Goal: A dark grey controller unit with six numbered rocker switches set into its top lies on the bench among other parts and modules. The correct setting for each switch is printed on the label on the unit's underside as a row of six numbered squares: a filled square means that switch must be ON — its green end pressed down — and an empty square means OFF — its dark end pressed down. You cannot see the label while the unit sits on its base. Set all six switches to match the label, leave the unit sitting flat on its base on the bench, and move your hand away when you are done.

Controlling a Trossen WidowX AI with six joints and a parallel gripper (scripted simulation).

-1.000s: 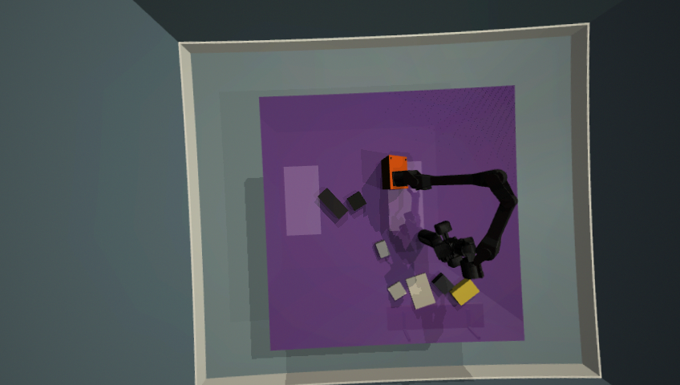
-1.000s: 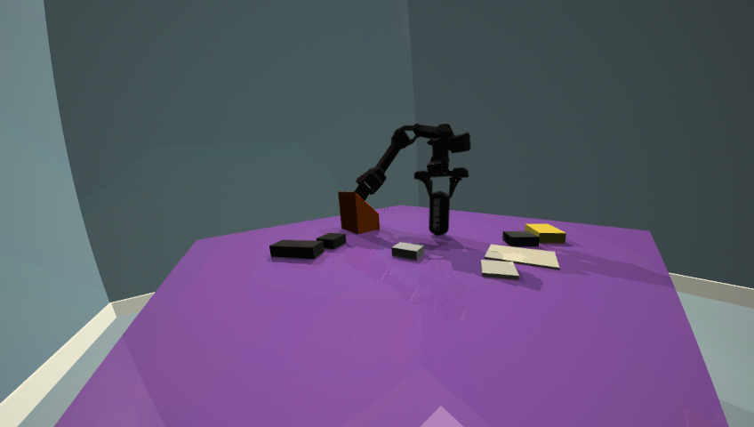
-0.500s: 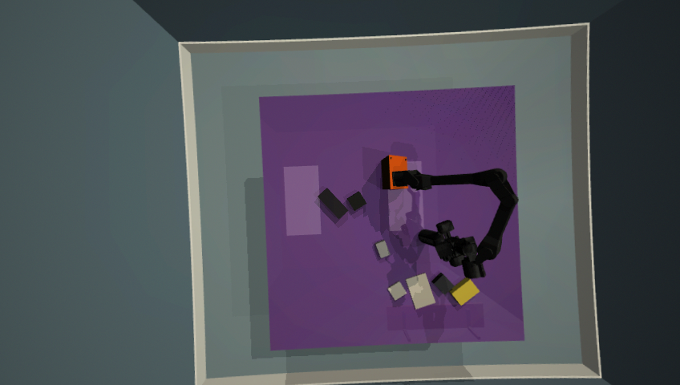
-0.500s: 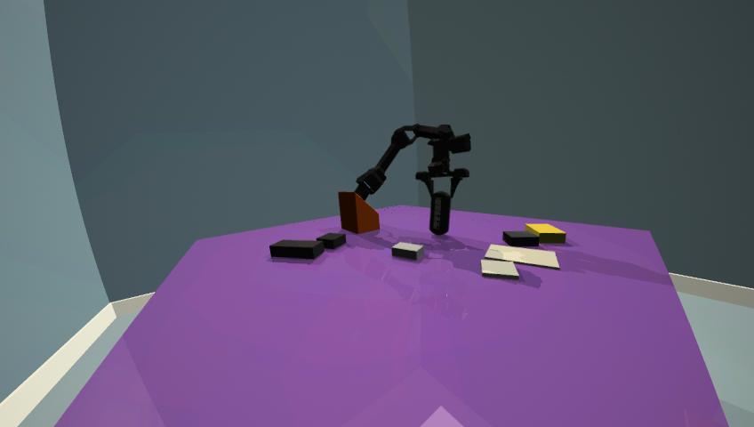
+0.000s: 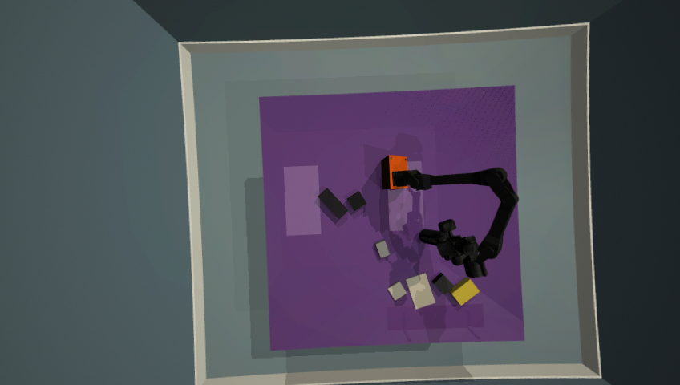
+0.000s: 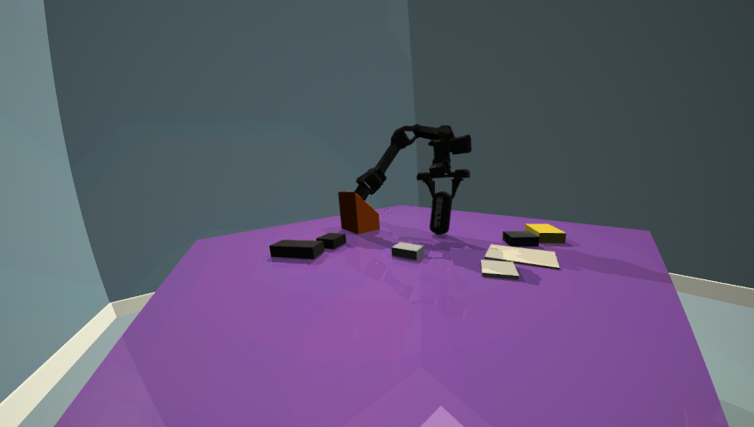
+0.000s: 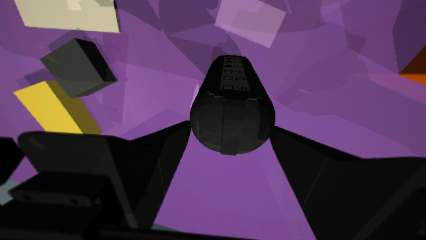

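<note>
The dark grey controller unit (image 5: 431, 237) (image 6: 440, 219) (image 7: 232, 112) is clamped between my gripper's fingertips (image 6: 442, 195) (image 7: 231, 126), near its upper rounded end. My gripper points down and is shut on it. In the exterior view the unit hangs on end, long side upright, close above the purple bench (image 6: 370, 327); any gap is hard to judge. In the wrist view a grey label panel (image 7: 235, 75) with a row of squares and digits shows on its far long face. The nearer squares look like outlines; the farther ones are too small to read surely. The rocker switches are not clearly visible.
An orange wedge-shaped block (image 5: 398, 164) (image 6: 367, 216) stands by the arm's base. Two black blocks (image 5: 332, 205) (image 5: 356, 200) and a small grey block (image 5: 382, 249) lie left of the arm. Cream plates (image 5: 420, 290) (image 5: 396, 290), a dark block (image 5: 443, 283) and a yellow block (image 5: 465, 291) lie together.
</note>
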